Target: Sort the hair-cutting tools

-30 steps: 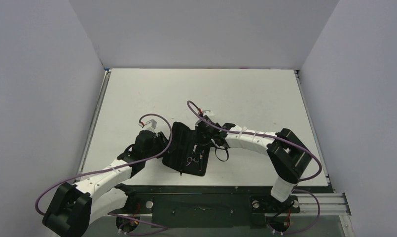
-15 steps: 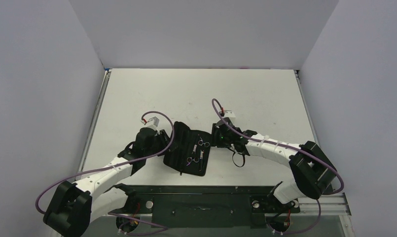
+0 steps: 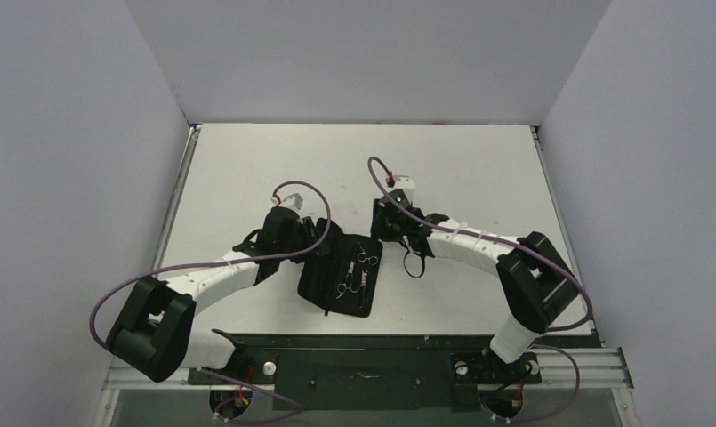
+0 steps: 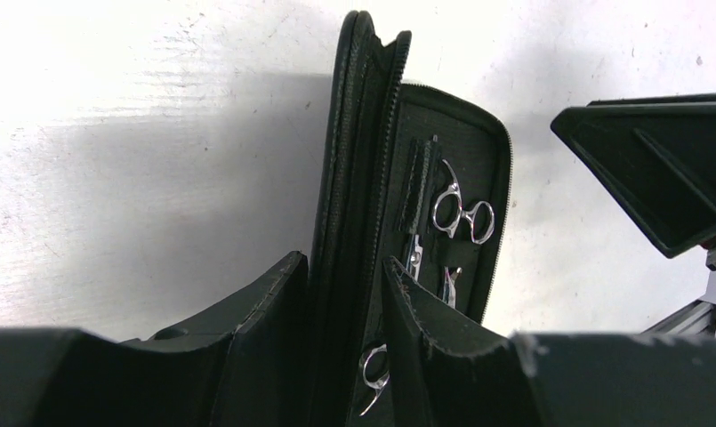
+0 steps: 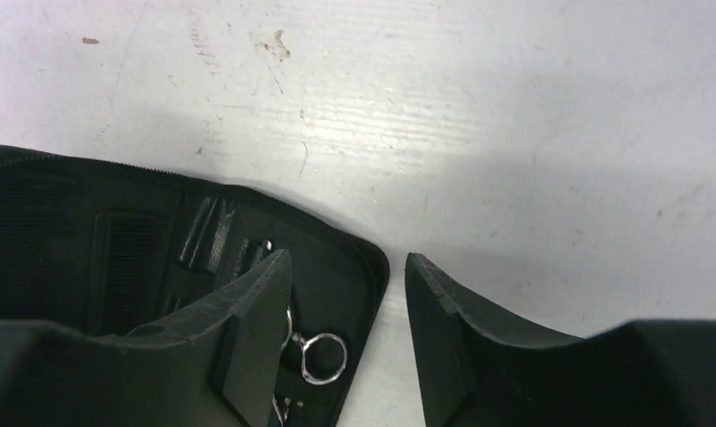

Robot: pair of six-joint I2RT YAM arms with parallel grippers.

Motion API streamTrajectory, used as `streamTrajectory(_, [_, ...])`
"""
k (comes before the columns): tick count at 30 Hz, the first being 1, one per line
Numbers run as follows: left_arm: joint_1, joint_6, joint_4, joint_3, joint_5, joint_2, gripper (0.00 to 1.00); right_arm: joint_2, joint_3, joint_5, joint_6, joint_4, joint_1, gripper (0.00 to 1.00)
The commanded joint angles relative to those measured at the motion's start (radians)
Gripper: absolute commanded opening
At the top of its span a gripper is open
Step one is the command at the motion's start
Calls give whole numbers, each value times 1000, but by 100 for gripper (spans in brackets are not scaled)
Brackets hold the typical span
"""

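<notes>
A black zip case [image 3: 329,283] lies open on the white table. Two pairs of thin silver scissors [image 3: 364,259] [image 4: 462,214] sit in its straps, the second lower down [image 3: 346,289]. A slim black comb [image 4: 417,185] is tucked beside them. My left gripper [image 3: 309,235] [image 4: 343,263] is shut on the case's raised lid [image 4: 354,133], which stands on edge. My right gripper [image 3: 386,233] [image 5: 347,257] is open and empty, low over the case's far right corner [image 5: 363,267]. One scissor ring [image 5: 324,356] shows beside its left finger [image 5: 252,334].
Grey walls close in the table [image 3: 274,169] on the left, back and right. A black rail [image 3: 363,356] with the arm bases runs along the near edge. My right gripper's finger [image 4: 656,173] shows at the right of the left wrist view.
My left gripper has moved away from the bases and right, lifting the case lid. My right gripper left the case's inside, swung right, then came back to the far right corner.
</notes>
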Motion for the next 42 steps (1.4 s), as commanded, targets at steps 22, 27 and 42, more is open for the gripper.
streamTrajectory(22, [14,-73,33,79,-18,84,34,234,129,99,-149,-149,43,5])
streamTrajectory(27, [13,-86,63,130,21,141,34,104,-71,131,-32,-117,16,0])
streamTrajectory(42, [9,-101,-83,334,-140,213,56,-427,-556,201,317,-61,212,37])
